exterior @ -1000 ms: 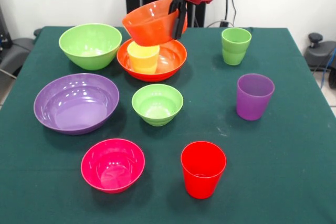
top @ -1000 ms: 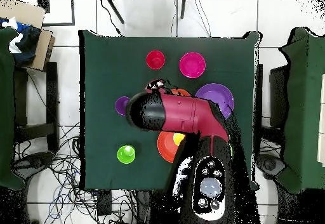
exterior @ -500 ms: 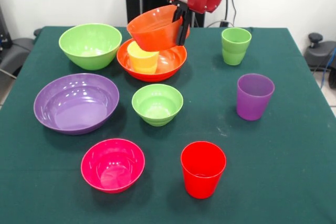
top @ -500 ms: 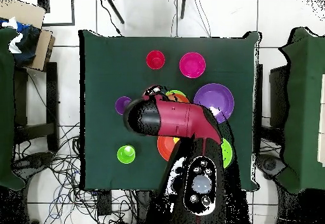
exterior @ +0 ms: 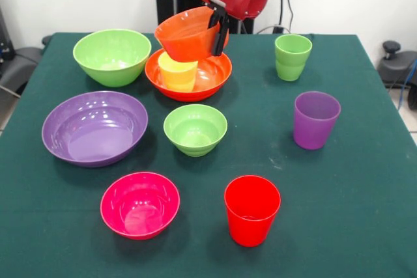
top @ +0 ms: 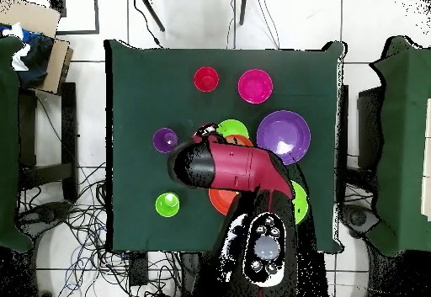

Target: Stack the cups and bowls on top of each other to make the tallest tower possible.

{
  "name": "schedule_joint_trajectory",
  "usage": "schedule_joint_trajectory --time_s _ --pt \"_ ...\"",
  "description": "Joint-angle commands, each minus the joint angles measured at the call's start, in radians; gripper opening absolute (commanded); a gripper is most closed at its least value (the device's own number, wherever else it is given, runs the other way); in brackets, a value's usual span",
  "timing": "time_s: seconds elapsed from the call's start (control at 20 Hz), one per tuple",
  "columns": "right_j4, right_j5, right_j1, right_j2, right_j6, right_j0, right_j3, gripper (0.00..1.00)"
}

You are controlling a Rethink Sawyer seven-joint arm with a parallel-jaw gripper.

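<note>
Across the green-clothed desk [exterior: 365, 226] my things lie spread, and I take them from biggest down. Widest is the large purple bowl [exterior: 94, 127] at the front view's left, upright on the cloth. Behind it sits the large lime green bowl [exterior: 112, 56], and just beside that the large orange bowl [exterior: 212, 75], which has the yellow cup [exterior: 177, 71] standing inside it. My gripper [exterior: 218, 23] is clamped on the rim of the small orange bowl [exterior: 187, 33], holding it tilted in the air above the back part of the small lime green bowl, apart from it. Nearer the middle rests the small lime green bowl [exterior: 195, 129], with the small magenta-pink bowl [exterior: 139, 204] at the near side. Then the remaining cups, all upright and well apart: the purple cup [exterior: 315, 120] on the right, the red cup [exterior: 251, 209] at the near edge, the light green cup [exterior: 292, 56] at the far right
</note>
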Motion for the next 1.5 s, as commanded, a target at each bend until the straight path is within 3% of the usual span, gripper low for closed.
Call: schedule_joint_trajectory --time_s 0.05,1.5 --pt "-0.053 -0.076 0.054 0.045 0.039 0.017 0.066 0.0" --pt "-0.052 -0.177 0.078 0.015 0.063 0.038 0.133 0.0"
